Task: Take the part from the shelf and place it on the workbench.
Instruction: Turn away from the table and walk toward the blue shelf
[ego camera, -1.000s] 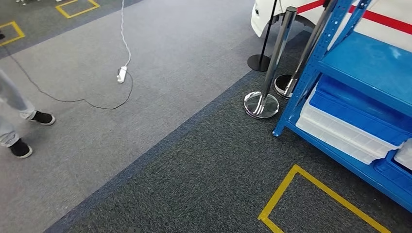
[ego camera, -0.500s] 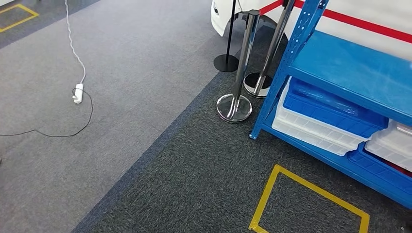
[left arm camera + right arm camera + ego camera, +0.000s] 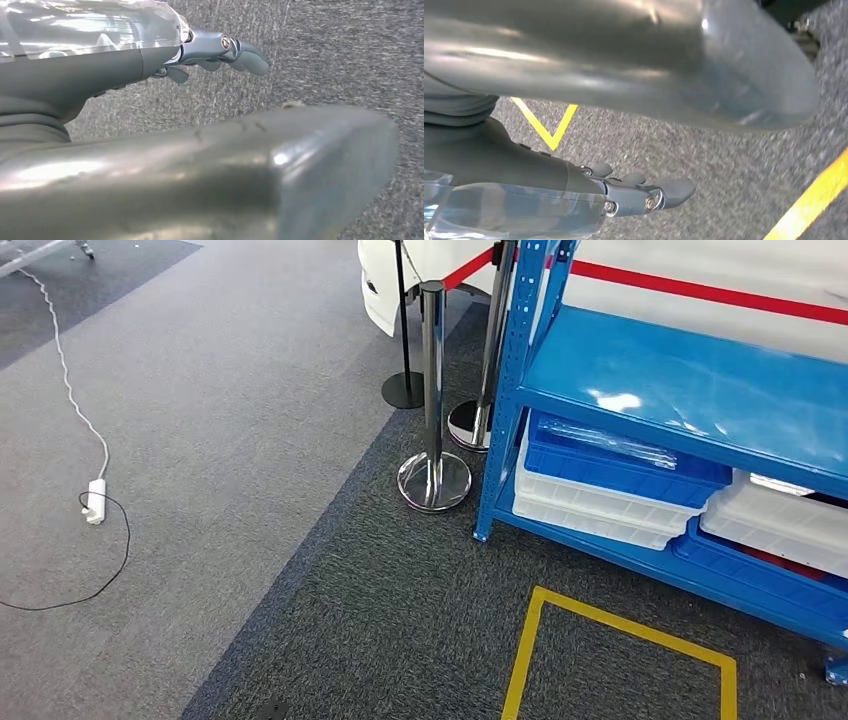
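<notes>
On the shelf (image 3: 690, 400), no part can be identified; both hands hang empty over the carpet (image 3: 400, 620).

Lower tier holds stacked blue and white bins (image 3: 610, 475); whether the part lies in one cannot be told, and the upper tier shows bare blue board. Left hand (image 3: 220, 50) and right hand (image 3: 639, 192) each have fingers apart, holding nothing. Yellow floor box (image 3: 620, 640) lies just before the shelf; chrome posts (image 3: 433, 390) stand just beside its near upright, with a cable (image 3: 95, 502) well apart. Risks, as judged: stopping outside the box would spoil the reach; a wide turn could knock a post; reaching blind into the bins could take the wrong item.
</notes>
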Robot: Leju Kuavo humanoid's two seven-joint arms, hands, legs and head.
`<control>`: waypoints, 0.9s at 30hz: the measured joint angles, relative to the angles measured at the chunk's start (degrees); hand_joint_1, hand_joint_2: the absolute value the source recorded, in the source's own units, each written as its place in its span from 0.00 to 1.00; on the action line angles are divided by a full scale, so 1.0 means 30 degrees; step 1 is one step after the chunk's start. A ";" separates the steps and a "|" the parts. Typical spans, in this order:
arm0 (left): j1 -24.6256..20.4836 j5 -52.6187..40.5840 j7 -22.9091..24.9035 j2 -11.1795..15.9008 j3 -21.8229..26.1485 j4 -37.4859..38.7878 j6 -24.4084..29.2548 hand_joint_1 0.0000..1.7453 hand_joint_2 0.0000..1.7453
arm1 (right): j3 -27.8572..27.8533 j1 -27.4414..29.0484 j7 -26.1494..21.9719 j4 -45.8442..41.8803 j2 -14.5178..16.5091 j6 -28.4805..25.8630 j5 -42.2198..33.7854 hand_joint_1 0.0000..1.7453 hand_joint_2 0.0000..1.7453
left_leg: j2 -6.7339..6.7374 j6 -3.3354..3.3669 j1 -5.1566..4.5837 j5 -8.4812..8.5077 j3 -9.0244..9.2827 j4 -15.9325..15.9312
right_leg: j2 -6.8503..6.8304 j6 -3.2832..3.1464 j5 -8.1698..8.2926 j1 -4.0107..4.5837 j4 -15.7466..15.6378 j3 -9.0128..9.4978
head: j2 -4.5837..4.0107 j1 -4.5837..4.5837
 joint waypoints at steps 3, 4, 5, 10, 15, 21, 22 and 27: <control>0.0136 -0.0262 -0.0550 0.0000 0.0013 0.0000 0.0409 0.00 0.00 | 0.0000 0.0100 0.0056 0.0000 0.0018 0.0053 0.0038 0.00 0.00 | -0.0024 0.0315 -0.0089 0.1189 -0.0494 -0.1159 | 0.0361 -0.0029 -0.0078 0.0195 0.0003 0.0147 | 0.0000 0.0000; 0.0146 -0.0340 -0.0703 0.0005 0.0013 0.0000 0.0413 0.00 0.00 | 0.0000 0.0135 0.0069 0.0000 0.0047 0.0066 0.0060 0.00 0.00 | -0.0040 0.0560 -0.0188 0.2077 -0.0270 -0.2333 | 0.0405 -0.0033 -0.0076 0.0244 0.0000 0.0180 | 0.0000 0.0002; 0.0132 -0.0372 -0.0789 0.0038 0.0013 0.0000 0.0318 0.00 0.00 | 0.0000 0.0175 0.0076 0.0000 0.0095 0.0082 0.0088 0.00 0.00 | -0.0066 0.0786 -0.0328 0.2413 -0.0159 -0.3204 | 0.0444 0.0000 -0.0056 0.0294 0.0002 0.0198 | -0.0002 0.0013; 0.0055 -0.0324 -0.0803 0.0096 0.0018 -0.0015 0.0080 0.00 0.00 | 0.0000 0.0074 0.0071 -0.0007 0.0188 0.0142 0.0239 0.00 0.00 | -0.0368 0.1026 -0.0606 0.2896 -0.0271 -0.4413 | 0.0544 0.0199 -0.0690 0.0231 0.0000 0.0174 | -0.0002 -0.0020; 0.0057 -0.0963 -0.0415 0.0091 -0.0033 -0.0015 0.0306 0.00 0.00 | 0.0000 0.0111 0.0033 -0.0007 0.0188 0.0175 0.0410 0.00 0.00 | -0.0362 0.1033 -0.0627 0.3665 -0.0247 -0.4473 | 0.0543 0.0471 0.0059 0.0166 -0.0114 0.0239 | -0.0003 -0.0015; 0.0049 -0.1089 -0.0410 0.0089 -0.0175 -0.0015 0.0537 0.00 0.00 | 0.0000 0.0112 0.0007 -0.0007 0.0171 0.0189 0.0423 0.00 0.00 | -0.0362 0.1146 -0.0676 0.3717 -0.0289 -0.4441 | 0.0548 0.0579 0.0105 0.0104 -0.0168 0.0225 | 0.0000 -0.0015; 0.0043 -0.1078 -0.0403 0.0087 -0.0177 -0.0015 0.0537 0.00 0.00 | 0.0000 0.0114 0.0005 -0.0007 0.0173 0.0191 0.0424 0.00 0.00 | -0.0361 0.1185 -0.0687 0.3745 -0.0287 -0.4491 | 0.0550 0.0615 0.0131 0.0093 -0.0226 0.0238 | 0.0000 -0.0016; 0.0045 -0.1071 -0.0270 0.0055 -0.0177 -0.0015 0.0482 0.00 0.00 | 0.0000 0.0110 0.0002 -0.0007 0.0173 0.0186 0.0432 0.00 0.00 | -0.0375 0.1073 -0.0664 0.3922 -0.0227 -0.4858 | 0.0537 0.0431 0.0172 0.0188 -0.0503 0.0318 | 0.0000 -0.0016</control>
